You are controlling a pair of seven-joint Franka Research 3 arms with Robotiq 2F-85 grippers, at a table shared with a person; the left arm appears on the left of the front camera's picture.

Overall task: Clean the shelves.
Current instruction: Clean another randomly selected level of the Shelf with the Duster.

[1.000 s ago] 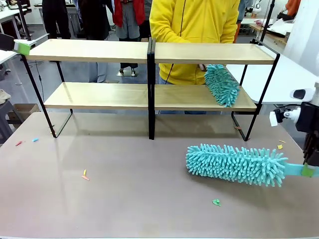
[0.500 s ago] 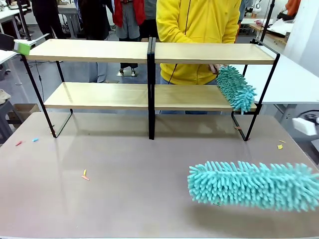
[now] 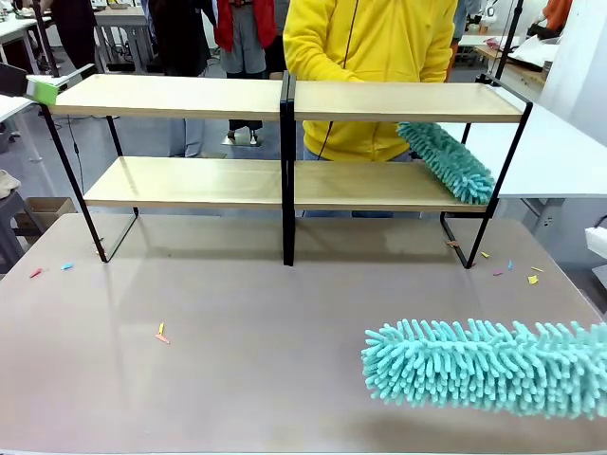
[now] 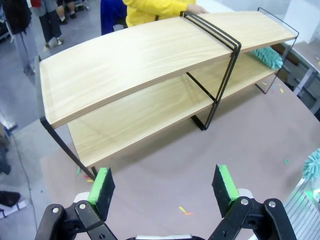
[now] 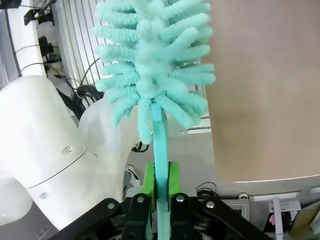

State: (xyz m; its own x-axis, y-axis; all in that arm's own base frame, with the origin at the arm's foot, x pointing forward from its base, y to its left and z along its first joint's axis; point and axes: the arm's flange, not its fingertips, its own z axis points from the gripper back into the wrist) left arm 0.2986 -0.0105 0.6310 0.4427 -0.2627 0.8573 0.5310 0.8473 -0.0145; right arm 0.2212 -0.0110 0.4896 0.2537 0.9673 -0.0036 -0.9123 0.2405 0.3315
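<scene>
The shelves [image 3: 190, 96] stand across the far half of the table: two light-wood tiers in a black frame, also seen end-on in the left wrist view [image 4: 145, 55]. A person in a yellow top [image 3: 370, 43] behind them holds a teal duster [image 3: 448, 161] on the right end of the lower board. My right gripper [image 5: 160, 184] is shut on the handle of a second fluffy teal duster [image 5: 155, 60], whose head hangs low over the table's near right corner [image 3: 484, 368]. My left gripper [image 4: 162, 186] is open with nothing in it, off the left end of the shelves [image 3: 40, 91].
Small coloured scraps lie on the brown table [image 3: 237, 313]: some at the left [image 3: 161, 333], some by the shelves' right leg [image 3: 495, 265]. A white table [image 3: 555, 152] stands at the right. People stand behind the rack.
My duster has swung nearer and to the right, and the right arm has left the front view. The person's duster swept right along the lower board, and scraps now lie by the right leg.
</scene>
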